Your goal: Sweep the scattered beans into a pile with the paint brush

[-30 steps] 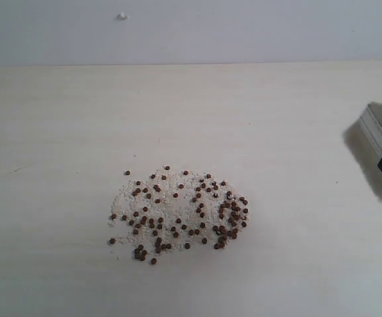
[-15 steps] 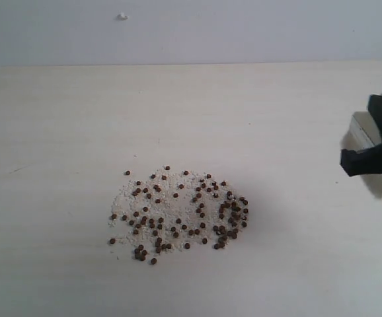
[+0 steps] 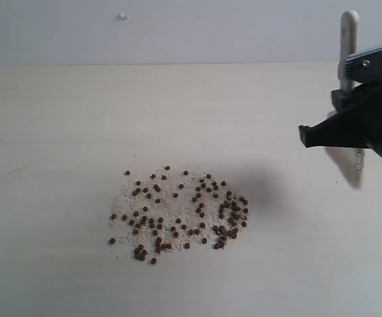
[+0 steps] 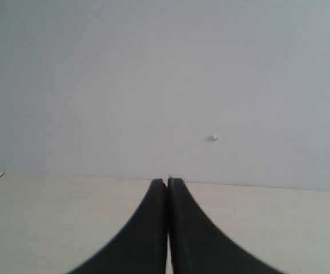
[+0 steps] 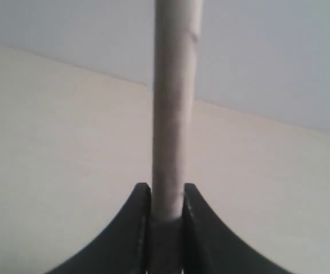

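The beans (image 3: 178,214) lie as dozens of reddish-brown pellets mingled with white grains, left of the middle of the pale table (image 3: 59,119). My right gripper (image 3: 340,129) hangs above the table at the right, well to the right of the beans, shut on the paint brush (image 3: 348,39). The brush's pale handle stands upright above the jaws, and its bristle end (image 3: 349,168) shows blurred below them. In the right wrist view the handle (image 5: 173,114) rises from between the closed fingers of the right gripper (image 5: 166,194). My left gripper (image 4: 168,182) is shut on nothing and faces the wall.
A grey wall (image 3: 191,30) runs along the table's far edge and carries a small white speck (image 3: 121,16), also seen as the speck (image 4: 213,137) in the left wrist view. Bare tabletop surrounds the beans on all sides.
The right gripper has come in from the right edge, moving left and down. The brush has gone from being held tilted at the edge to standing upright in the jaws. The beans have not moved.
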### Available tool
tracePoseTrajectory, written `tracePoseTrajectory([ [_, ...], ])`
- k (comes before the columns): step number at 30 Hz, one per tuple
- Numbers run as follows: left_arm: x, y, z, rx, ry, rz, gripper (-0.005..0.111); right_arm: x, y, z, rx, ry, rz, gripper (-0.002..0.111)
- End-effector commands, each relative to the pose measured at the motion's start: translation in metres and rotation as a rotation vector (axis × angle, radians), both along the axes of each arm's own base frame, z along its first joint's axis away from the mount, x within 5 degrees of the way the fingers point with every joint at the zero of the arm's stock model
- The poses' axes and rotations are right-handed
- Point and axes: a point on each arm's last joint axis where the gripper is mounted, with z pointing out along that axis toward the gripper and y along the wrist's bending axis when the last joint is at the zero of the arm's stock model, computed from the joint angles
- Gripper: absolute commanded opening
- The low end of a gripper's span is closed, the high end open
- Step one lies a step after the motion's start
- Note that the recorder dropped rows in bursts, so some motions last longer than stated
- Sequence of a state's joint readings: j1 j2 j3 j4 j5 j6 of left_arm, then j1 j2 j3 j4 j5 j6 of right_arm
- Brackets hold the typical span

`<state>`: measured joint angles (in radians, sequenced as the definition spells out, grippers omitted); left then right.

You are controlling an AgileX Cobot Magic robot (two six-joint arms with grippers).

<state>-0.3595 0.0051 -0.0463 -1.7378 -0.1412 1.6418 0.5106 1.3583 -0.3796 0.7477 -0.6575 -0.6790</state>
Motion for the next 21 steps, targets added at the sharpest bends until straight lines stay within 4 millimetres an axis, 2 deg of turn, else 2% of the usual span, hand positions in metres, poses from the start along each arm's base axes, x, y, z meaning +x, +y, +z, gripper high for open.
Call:
tracePoseTrajectory([
  [1,0.0,0.0,0.0,-0.007,-0.002,-0.007,0.0,-0.016,-0.001,-0.003,-0.055,-0.067,-0.109,0.0],
  [6,0.0,0.0,0.0,-0.007,-0.002,-0.007,0.0,-0.035,0.02,-0.007,-0.035,-0.101,-0.124,0.0],
  [11,0.0,0.0,0.0,-0.007,-0.002,-0.007,0.0,-0.037,0.032,-0.019,-0.05,-0.062,-0.208,0.0],
  [16,0.0,0.0,0.0,-0.007,-0.002,-0.007,0.0,-0.043,0.06,-0.032,-0.029,-0.093,-0.163,0.0],
  [21,0.0,0.0,0.0,-0.007,-0.002,-0.007,0.0,-0.041,0.064,-0.038,-0.026,-0.082,-0.249,0.0],
])
